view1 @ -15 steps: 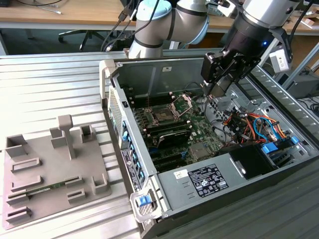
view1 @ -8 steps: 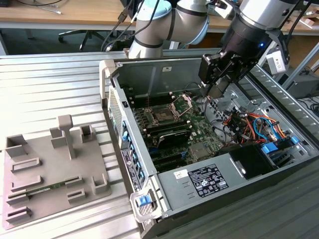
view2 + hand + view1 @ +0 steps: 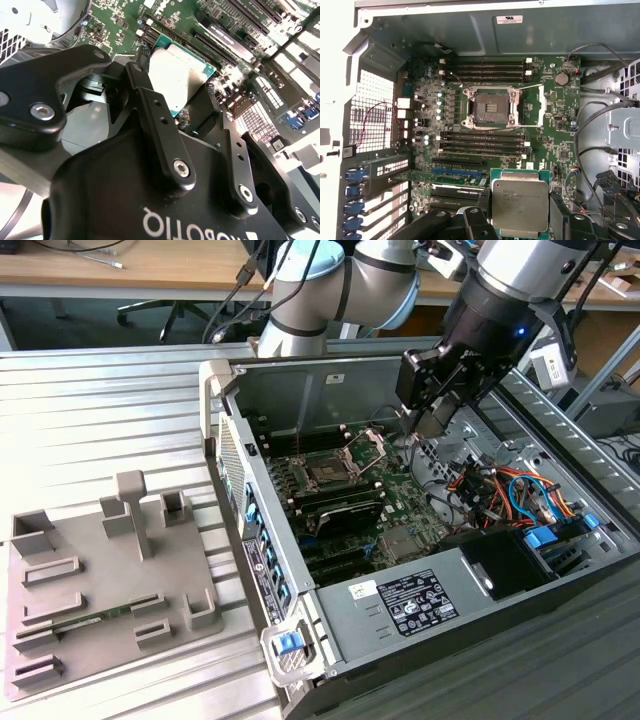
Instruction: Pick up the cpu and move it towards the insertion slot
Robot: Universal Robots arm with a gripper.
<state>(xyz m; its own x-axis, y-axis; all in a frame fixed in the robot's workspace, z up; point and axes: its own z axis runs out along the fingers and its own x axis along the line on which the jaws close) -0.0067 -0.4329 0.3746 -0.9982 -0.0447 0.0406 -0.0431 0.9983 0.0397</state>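
My claw (image 3: 175, 107) is clenched on the cpu (image 3: 176, 76), one finger (image 3: 150, 107) on each of two opposite edges, the silvery lid facing the first wrist view (image 3: 520, 206). The chip hangs in the air inside the open computer case (image 3: 330, 390), clear of the green board (image 3: 545, 150) beneath it.

The insertion slot (image 3: 491, 107) lies well apart from the chip, further along the board, with long black memory slots (image 3: 482, 142) between the two. Its metal bracket (image 3: 366, 445) stands raised, so the socket is uncovered.

Risks, as I judge them: the hold is on thin edges only, so a jolt could twist or drop the chip onto the board. The bundle of cables (image 3: 490, 485) beside the slot's far side sits near my arm (image 3: 480, 320) and could snag. A tilted arrival at the slot could bend its contacts.
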